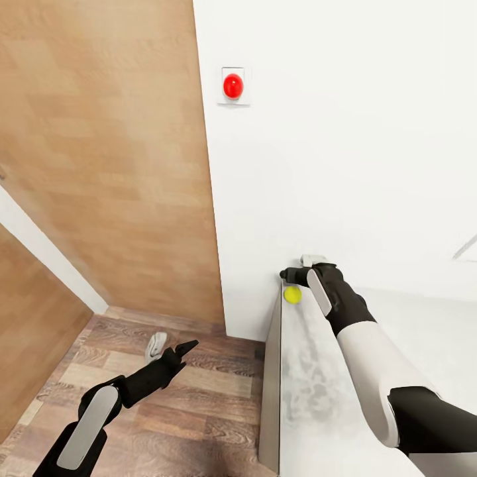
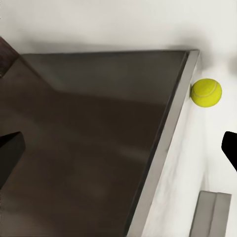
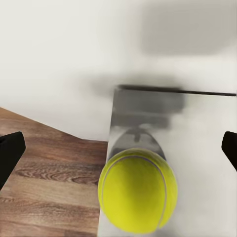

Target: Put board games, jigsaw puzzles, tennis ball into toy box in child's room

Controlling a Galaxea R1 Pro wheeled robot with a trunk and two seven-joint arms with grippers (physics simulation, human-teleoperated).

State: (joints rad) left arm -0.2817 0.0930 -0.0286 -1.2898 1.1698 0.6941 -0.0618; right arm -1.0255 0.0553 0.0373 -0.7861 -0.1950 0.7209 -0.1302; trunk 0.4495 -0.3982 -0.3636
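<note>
Head view: right arm stretched forward over tabletop, right gripper spread, poised just above tennis ball at far corner beside wall.

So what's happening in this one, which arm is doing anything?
The right gripper is poised just above the tennis ball, which sits near the far corner of the pale table, close to the white wall. In the right wrist view the ball lies between the two open fingertips and has not been grasped. The left gripper hangs idle over the wooden floor beside the table, holding nothing.
</note>
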